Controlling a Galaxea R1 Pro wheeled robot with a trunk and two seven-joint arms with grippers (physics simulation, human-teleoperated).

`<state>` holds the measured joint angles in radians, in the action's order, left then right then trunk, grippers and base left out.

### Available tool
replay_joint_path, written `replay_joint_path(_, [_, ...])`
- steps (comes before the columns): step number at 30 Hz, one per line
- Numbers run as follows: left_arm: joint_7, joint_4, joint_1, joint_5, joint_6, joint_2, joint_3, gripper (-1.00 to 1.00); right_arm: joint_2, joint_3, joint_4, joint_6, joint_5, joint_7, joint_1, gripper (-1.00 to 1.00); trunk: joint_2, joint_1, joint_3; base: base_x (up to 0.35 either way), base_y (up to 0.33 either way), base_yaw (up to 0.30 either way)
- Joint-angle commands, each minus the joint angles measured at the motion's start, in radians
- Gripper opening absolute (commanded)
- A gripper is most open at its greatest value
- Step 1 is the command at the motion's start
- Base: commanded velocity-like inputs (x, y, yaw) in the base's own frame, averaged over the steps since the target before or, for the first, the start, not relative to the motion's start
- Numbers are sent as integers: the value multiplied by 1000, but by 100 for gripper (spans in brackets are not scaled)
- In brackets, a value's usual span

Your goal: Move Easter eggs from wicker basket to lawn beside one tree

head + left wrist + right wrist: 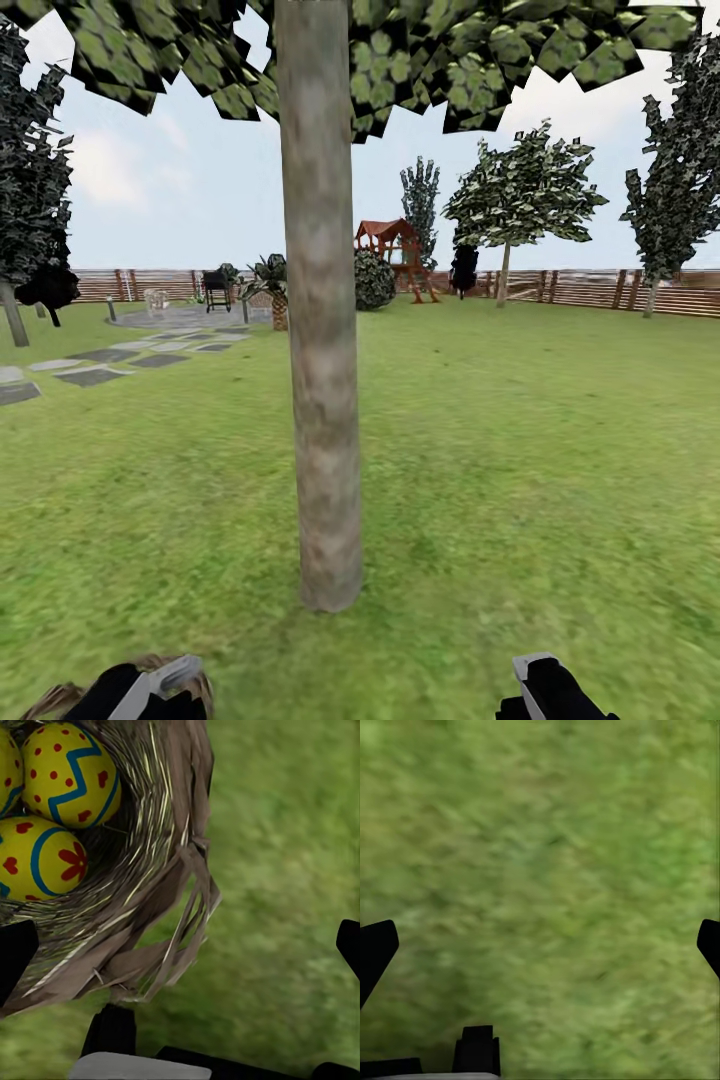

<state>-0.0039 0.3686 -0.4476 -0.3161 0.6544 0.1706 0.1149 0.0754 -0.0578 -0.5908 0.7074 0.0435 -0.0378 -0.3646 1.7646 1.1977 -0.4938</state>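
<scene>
The tree (pixel 322 400) stands straight ahead, its mottled grey-brown trunk rising from the lawn (pixel 540 450). In the left wrist view the wicker basket (pixel 161 877) sits close below, holding three yellow Easter eggs with blue zigzags and red spots: one (pixel 67 772), another (pixel 41 862), and a third (pixel 6 765) cut off by the frame edge. My left gripper (pixel 180 945) is open, its fingers wide apart over the basket's rim and the grass beside it. Brown wicker (pixel 55 697) shows around the left gripper (pixel 150 690). My right gripper (pixel 540 945) hangs open over bare grass and also appears low in the head view (pixel 540 685).
Grey paving slabs (pixel 110 360) lie at the far left. A brown slat fence (pixel 600 288) closes the garden, with a play set (pixel 395 250), a round shrub (pixel 373 280) and other trees (pixel 520 200) in front of it. Grass stretches to the right of the trunk.
</scene>
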Motion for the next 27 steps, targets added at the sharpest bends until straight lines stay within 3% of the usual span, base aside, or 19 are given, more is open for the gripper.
replay_joint_path(1, [-1,2,0,0,7,5,6,100,1,-6,-1,6,4,-1,0,100,-7,-4,2,0,0,0])
replay_joint_path(7, [-28,11,0,23,16,73,2,100,1,-5,-1,6,4,-1,0,100,-49,-27,21,0,0,0])
replay_joint_path(9, [-65,12,0,54,17,89,2,100,1,-5,-1,6,5,-2,0,100,-63,-35,27,0,0,0])
replay_joint_path(14, [-83,13,0,92,17,97,3,100,1,-5,-1,6,6,-2,0,100,-98,-54,43,0,0,0])
replay_joint_path(27, [-86,13,0,97,17,120,3,100,1,-5,-1,6,6,-2,0,100,-189,-104,83,0,0,0])
